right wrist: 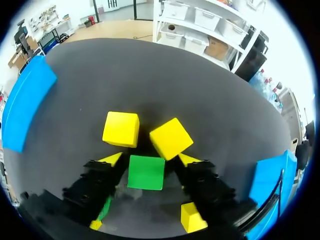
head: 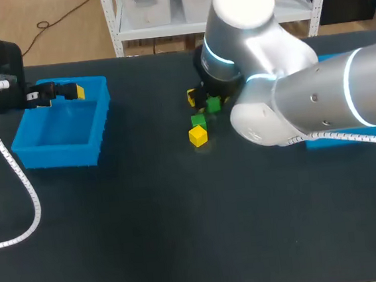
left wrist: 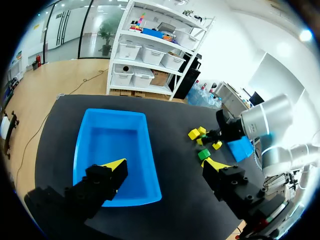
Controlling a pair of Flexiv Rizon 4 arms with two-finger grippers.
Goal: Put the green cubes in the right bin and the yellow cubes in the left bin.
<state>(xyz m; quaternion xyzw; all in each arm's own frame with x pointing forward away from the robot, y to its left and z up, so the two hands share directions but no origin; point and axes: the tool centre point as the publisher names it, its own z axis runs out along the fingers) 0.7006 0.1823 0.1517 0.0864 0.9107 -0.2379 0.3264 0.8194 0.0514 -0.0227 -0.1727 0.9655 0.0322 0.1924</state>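
Several small cubes lie mid-table: a yellow cube [head: 198, 136], a green cube [head: 199, 120], another green cube [head: 213, 103] and a yellow cube [head: 191, 98]. My right gripper [right wrist: 150, 161] is down over this cluster, open, its fingers flanking a green cube [right wrist: 146, 172] with small gaps on both sides. Two yellow cubes [right wrist: 121, 129] [right wrist: 171, 138] sit just ahead of it. My left gripper [left wrist: 165, 165] hangs open and empty over the left blue bin [head: 61, 136], whose floor [left wrist: 110, 145] shows bare.
The right blue bin [head: 331, 142] is mostly hidden behind my right arm [head: 317, 95]; the right wrist view shows its corner [right wrist: 270, 180]. Another yellow cube [right wrist: 192, 217] lies beside the right finger. A white cable [head: 18, 177] trails from my left arm across the table.
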